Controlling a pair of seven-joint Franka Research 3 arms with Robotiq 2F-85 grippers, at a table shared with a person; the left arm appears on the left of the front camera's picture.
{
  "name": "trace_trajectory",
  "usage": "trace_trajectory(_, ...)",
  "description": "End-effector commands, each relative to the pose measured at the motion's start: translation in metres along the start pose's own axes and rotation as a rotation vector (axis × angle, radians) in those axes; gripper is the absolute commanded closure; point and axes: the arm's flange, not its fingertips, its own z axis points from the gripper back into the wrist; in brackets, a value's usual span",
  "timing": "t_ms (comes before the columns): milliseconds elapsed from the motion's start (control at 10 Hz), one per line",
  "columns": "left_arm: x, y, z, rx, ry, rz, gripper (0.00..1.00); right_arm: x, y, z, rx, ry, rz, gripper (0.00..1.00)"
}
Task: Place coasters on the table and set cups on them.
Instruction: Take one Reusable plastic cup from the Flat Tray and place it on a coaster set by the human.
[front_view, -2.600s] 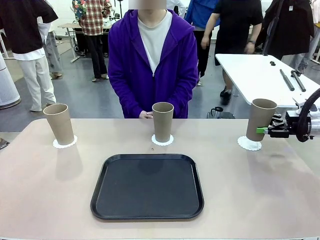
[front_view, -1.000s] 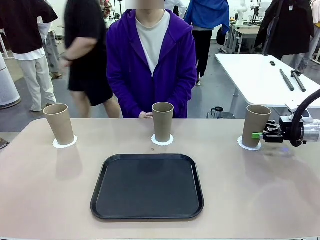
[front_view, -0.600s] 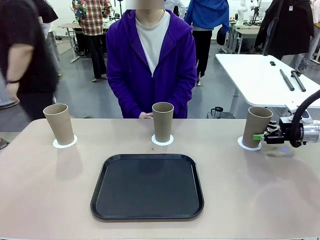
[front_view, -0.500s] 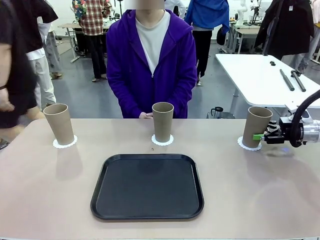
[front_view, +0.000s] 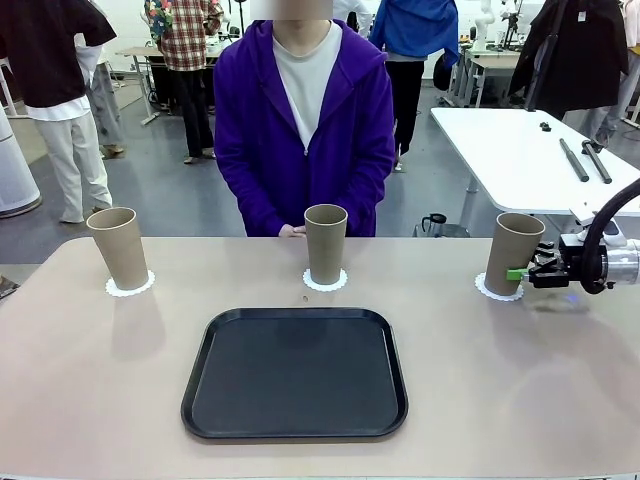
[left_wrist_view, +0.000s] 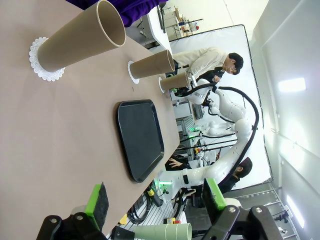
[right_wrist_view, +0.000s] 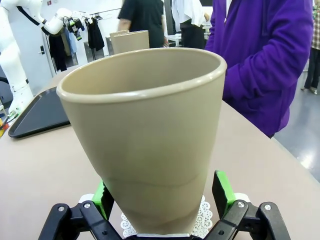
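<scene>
Cups (front_view: 325, 243) now on coasters (front_view: 325, 280) beyond the tray (front_view: 295, 373): left, middle, right. Right cup (right_wrist_view: 150, 135) just released onto its coaster (right_wrist_view: 202, 222); right gripper (right_wrist_view: 162, 200) spread wide around its base, apart. Left gripper (left_wrist_view: 155, 200) wide, empty. Task apparently complete. Tan table (front_view: 100, 370); busy room behind.

Front cam sits on my side of the table (front_view: 90, 400), facing across the black tray (front_view: 295, 373) at the person (front_view: 305, 120) beyond it. Left wrist cam is rolled sideways, off the tray's left, looking along the tabletop; it shares the tray (left_wrist_view: 140, 137) and all three cups with the front view. Right wrist cam sits right of the tray, very near the rightmost cup (right_wrist_view: 147, 135), facing back toward the tray (right_wrist_view: 37, 114).
</scene>
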Motion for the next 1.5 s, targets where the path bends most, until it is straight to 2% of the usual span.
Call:
trace_trajectory(0, 0.0, -0.001, 0.001, -0.004, -0.01, -0.006, 0.0, 0.004, -0.007, 0.001, -0.016, 0.051, -0.004, 0.0)
trace_trajectory(700, 0.0, -0.001, 0.001, -0.004, -0.01, -0.006, 0.0, 0.006, -0.007, 0.014, -0.012, 0.127, -0.056, 0.0)
trace_trajectory(1200, 0.0, -0.001, 0.001, -0.004, -0.01, -0.006, 0.0, 0.012, -0.005, 0.035, -0.055, 0.262, -0.13, 0.0)
trace_trajectory(1400, 0.0, -0.001, 0.001, -0.004, -0.01, -0.006, 0.0, 0.026, 0.005, 0.05, -0.144, 0.377, -0.192, 0.0)
